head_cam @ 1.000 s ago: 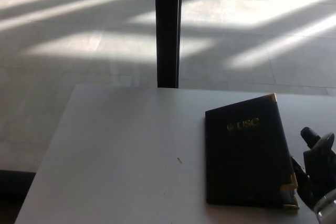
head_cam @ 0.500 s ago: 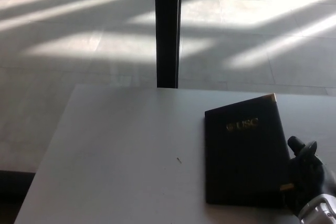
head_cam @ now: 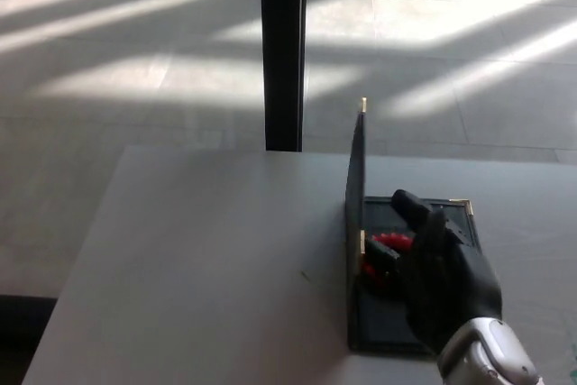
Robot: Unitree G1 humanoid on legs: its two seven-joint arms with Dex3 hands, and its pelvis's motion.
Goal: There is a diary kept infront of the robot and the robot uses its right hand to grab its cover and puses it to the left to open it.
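Note:
A dark diary [head_cam: 389, 331] lies on the grey table [head_cam: 198, 259] at the right. Its front cover [head_cam: 355, 214] stands almost upright, seen edge-on, with a gold corner at its top. My right hand [head_cam: 433, 268] reaches in from the lower right, over the diary's inner page. Its black fingers [head_cam: 410, 206] stretch toward the raised cover, and whether they touch it I cannot tell. Red shows by the thumb near the spine. My left hand does not show.
A black post [head_cam: 281, 51] stands just behind the table's far edge. Beyond it lies a tiled floor [head_cam: 117, 60] striped with sunlight. The table's left edge runs diagonally down at the left.
The cover has swung up from flat to nearly vertical. My right hand has moved left from the diary's right edge to above the inner page. The camera shifted slightly.

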